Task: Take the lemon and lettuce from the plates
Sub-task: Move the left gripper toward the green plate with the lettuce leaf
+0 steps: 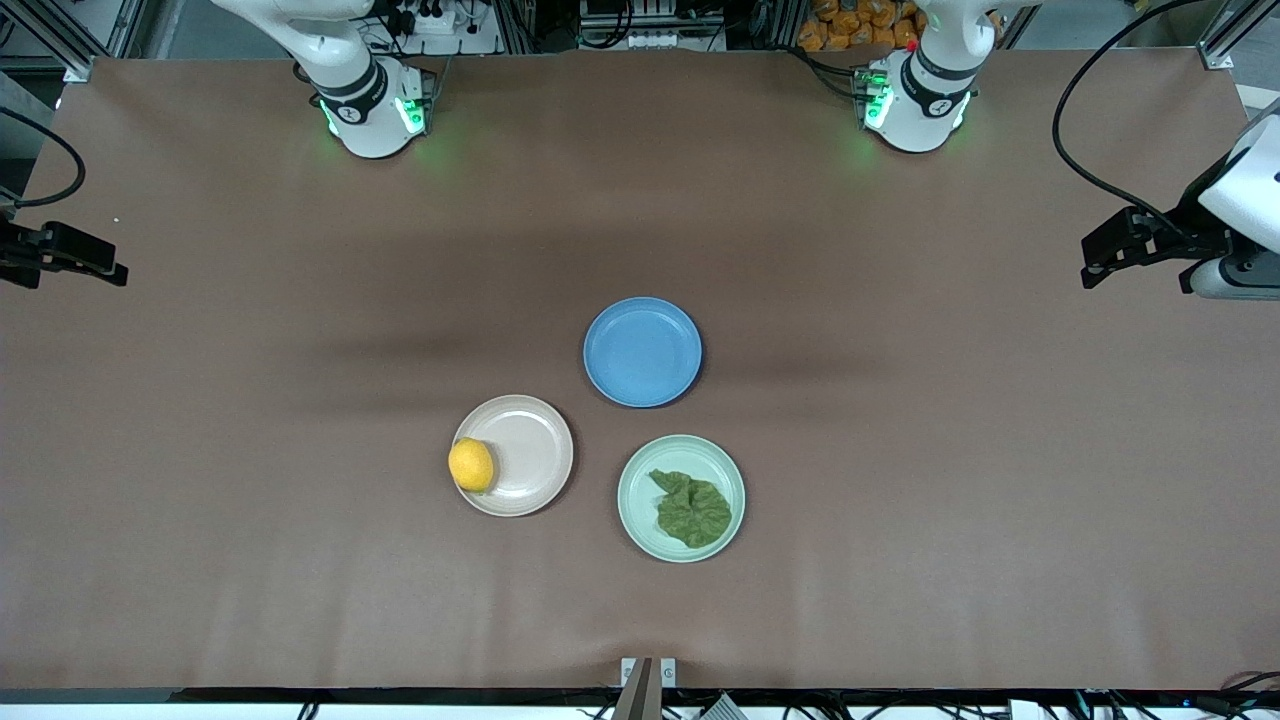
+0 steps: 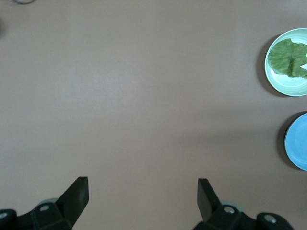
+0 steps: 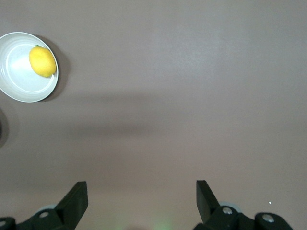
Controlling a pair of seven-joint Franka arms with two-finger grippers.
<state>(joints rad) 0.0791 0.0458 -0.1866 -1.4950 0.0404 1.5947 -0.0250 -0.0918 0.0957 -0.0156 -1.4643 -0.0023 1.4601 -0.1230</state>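
While both arms wait at the 2 ends of the surface (image 1: 250,300), nothing has yet been picked from the 2 plates. The lemon (image 1: 471,465) is seen on the beige-pink plate (image 1: 530,440), resting against the rim toward the right arm's end of the surface. The lettuce (image 1: 692,508) lies flat in the mint green plate (image 1: 640,470), which sits beside the beige-pink plate and a little nearer the front camera, toward the left arm's end. The blue plate (image 1: 642,351) stands farther from the front camera than both. The left hand (image 2: 143,191) is held over bare surface at its own end, its fingers spread wide with nothing between them; the right hand (image 3: 142,191) is held likewise at its end, fingers spread wide and nothing gripped. The lemon is judged firm, smooth and apt to roll, so it is best taken across its narrow middle, with the plate rim allowed for on 1 side. The lettuce is judged light, limp and easily torn; a raised wrinkle near its middle is best pinched from above, since the flat edges lie close on the plate.
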